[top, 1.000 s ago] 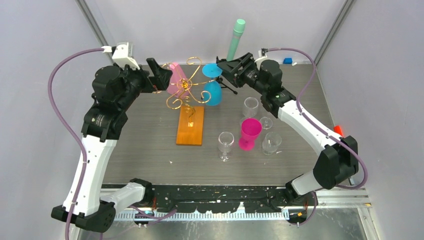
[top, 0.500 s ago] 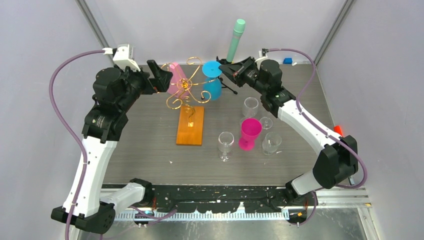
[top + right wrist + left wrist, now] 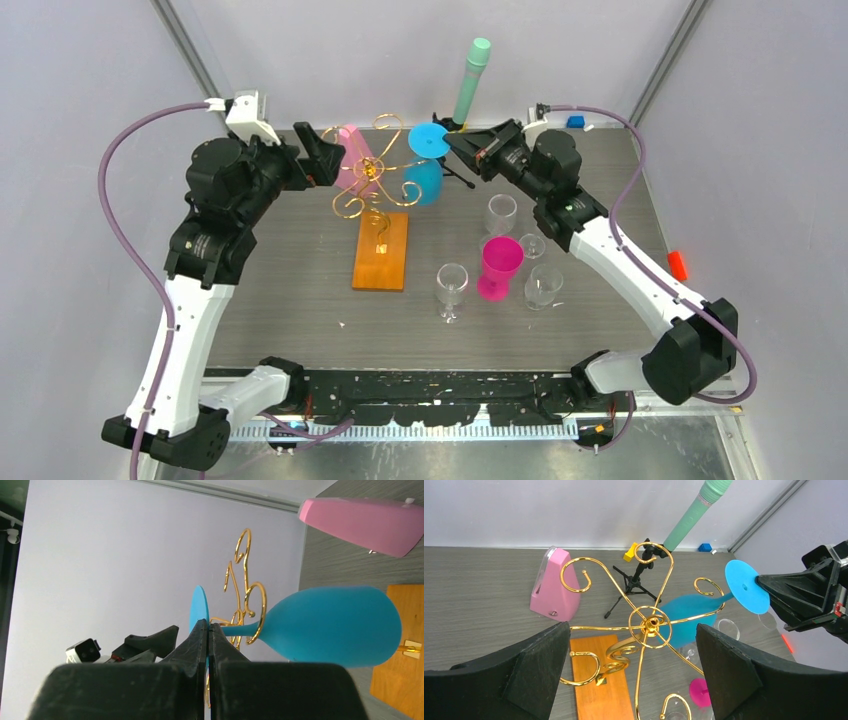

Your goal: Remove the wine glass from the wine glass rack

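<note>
right wrist | right gripper [image 3: 208, 626] clamps wine glass [image 3: 330, 625] foot | left gripper [image 3: 632, 628] wide open | risk: stem snags wine glass rack [image 3: 381, 252] hook, thin foot slips

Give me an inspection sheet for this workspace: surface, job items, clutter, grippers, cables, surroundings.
Surface: grey wood-grain table, a few pale specks.
Job's things: wine glass rack upright; blue wine glass tilted, stem in a scroll arm.
Clutter: pink wedge-shaped object, black tripod with mint-green cylinder, clear glasses, magenta goblet.
Grippers: left gripper open beside the rack, holding nothing; right gripper shut on the blue wine glass's foot.
Cables: purple cables loop away from the rack.
Surroundings: pale walls; nothing else seen.
</note>
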Controlling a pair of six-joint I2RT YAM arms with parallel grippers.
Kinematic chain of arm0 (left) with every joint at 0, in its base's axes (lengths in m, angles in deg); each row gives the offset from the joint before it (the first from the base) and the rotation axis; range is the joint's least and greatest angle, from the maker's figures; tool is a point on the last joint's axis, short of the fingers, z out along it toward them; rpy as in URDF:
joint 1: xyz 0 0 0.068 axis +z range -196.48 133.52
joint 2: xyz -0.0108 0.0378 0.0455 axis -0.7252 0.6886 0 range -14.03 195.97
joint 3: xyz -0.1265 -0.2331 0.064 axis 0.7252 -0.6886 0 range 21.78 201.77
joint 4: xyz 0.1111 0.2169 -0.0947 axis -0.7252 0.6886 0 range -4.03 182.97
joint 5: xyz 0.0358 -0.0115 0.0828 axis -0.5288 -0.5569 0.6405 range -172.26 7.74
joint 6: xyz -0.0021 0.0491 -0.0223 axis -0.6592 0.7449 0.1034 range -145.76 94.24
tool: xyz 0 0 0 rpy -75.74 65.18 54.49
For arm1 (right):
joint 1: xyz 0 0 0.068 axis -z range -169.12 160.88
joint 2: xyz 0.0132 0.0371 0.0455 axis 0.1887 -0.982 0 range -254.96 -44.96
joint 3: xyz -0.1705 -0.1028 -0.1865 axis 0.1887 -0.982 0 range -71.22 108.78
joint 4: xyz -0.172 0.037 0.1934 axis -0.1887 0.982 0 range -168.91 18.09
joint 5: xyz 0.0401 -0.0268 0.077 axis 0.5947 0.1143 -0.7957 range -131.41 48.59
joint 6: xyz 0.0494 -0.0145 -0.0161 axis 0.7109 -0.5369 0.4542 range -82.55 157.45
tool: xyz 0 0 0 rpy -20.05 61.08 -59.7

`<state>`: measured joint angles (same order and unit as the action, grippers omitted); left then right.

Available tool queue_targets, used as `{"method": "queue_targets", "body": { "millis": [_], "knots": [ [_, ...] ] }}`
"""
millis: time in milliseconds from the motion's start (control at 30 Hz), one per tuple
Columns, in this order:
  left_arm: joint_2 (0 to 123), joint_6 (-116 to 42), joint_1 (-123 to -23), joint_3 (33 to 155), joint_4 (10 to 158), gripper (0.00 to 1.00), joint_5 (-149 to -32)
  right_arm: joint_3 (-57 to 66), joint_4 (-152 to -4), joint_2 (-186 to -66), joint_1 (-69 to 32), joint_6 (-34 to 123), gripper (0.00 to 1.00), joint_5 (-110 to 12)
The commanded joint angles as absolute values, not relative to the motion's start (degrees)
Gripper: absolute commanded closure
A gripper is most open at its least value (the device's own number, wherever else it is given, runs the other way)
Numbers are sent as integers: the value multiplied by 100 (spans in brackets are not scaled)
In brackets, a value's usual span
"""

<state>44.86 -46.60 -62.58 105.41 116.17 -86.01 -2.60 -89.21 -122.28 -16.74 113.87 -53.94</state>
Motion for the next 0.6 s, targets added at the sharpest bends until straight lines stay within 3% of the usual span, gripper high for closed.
{"method": "queue_targets", "body": {
  "millis": [0, 567],
  "knots": [
    [4347, -4668, -6235, 10495, 11265, 0, -8670, -292, -9190, -11920, -1845, 11588, 100, -5344],
    [4202, -4633, -6228, 10404, 11233, 0, -8647, 594, -9146, -12870, -2111, 10970, 100, -5189]
  ]
}}
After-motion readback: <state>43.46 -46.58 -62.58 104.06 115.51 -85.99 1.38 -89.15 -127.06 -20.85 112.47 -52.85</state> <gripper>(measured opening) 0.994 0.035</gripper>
